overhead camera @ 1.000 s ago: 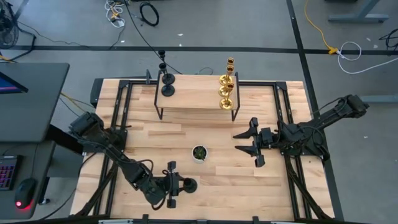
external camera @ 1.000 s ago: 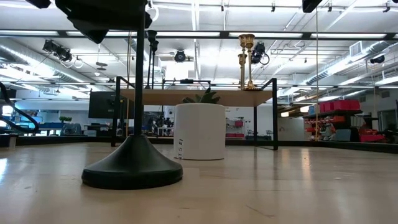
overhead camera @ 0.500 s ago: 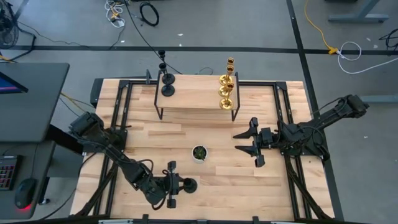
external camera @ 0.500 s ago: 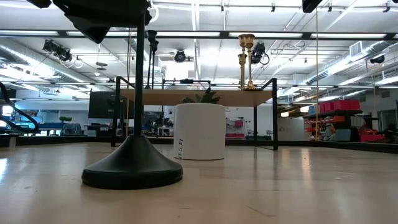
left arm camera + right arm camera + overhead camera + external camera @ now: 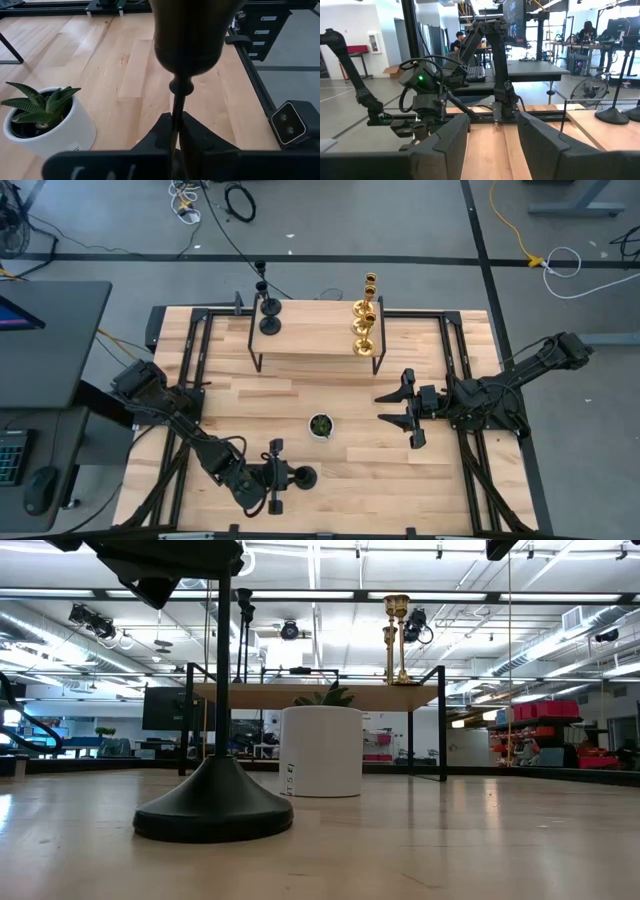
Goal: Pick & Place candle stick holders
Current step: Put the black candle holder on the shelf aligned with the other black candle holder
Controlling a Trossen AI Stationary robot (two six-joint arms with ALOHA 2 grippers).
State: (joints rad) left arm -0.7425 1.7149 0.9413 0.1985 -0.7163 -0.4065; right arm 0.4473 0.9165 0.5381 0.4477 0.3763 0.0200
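Note:
One black candle stick holder point(image 5: 305, 477) stands near the table's front edge, and my left gripper point(image 5: 290, 477) is shut on it. In the low view its round base point(image 5: 213, 812) rests on the wood. On the raised shelf point(image 5: 315, 340) at the far side stand two more black holders point(image 5: 270, 313) and three gold ones point(image 5: 364, 322). My right gripper point(image 5: 380, 408) waits open at mid-right with nothing between its fingers. My left gripper pinches the holder's thin stem point(image 5: 177, 107) between its two fingers point(image 5: 197, 137), below the cup top point(image 5: 187, 35). The fingers come in level from the table's left and lie across the stem. The holder stands upright with its base point(image 5: 213, 812) on the table.
A small white pot with a green plant point(image 5: 320, 425) sits mid-table, just beyond the held holder. The shelf's black legs point(image 5: 443, 725) stand at the far side. Black rails point(image 5: 468, 470) run along both table sides. People sit in the room beyond the table point(image 5: 460, 37).
My left gripper has shut on the black holder's stem; the holder stays upright with its base on the table.

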